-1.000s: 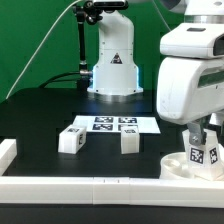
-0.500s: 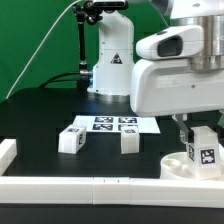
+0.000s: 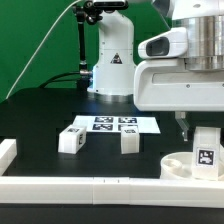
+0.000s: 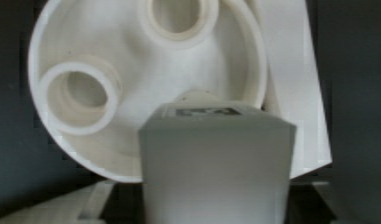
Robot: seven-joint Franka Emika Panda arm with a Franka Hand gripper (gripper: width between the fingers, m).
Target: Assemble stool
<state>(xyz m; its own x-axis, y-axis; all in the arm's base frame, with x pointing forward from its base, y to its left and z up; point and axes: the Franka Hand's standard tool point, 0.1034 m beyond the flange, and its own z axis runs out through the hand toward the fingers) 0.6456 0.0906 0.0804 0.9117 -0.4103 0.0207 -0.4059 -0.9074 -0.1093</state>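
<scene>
The stool's round white seat [image 3: 178,165] lies on the black table at the exterior view's right. In the wrist view the seat [image 4: 116,120] shows two round holes. A short white blocky leg [image 3: 206,148] with a tag on its face stands upright on the seat's right part. My gripper [image 3: 197,130] reaches down from the big white hand and is shut on this leg [image 4: 213,160], which fills the gap between the jaws. I cannot tell whether the leg's foot sits in a hole. Two loose legs [image 3: 70,139] [image 3: 129,141] lie on the table further left.
The marker board [image 3: 112,124] lies flat behind the two loose legs. A low white rail [image 3: 90,185] runs along the front edge, with a white block [image 3: 7,150] at the exterior view's left. The arm's base [image 3: 112,65] stands at the back.
The hand has turned about its upright axis over the seat, and the held leg has turned with it and shifted slightly toward the exterior view's right. The jaws stayed shut.
</scene>
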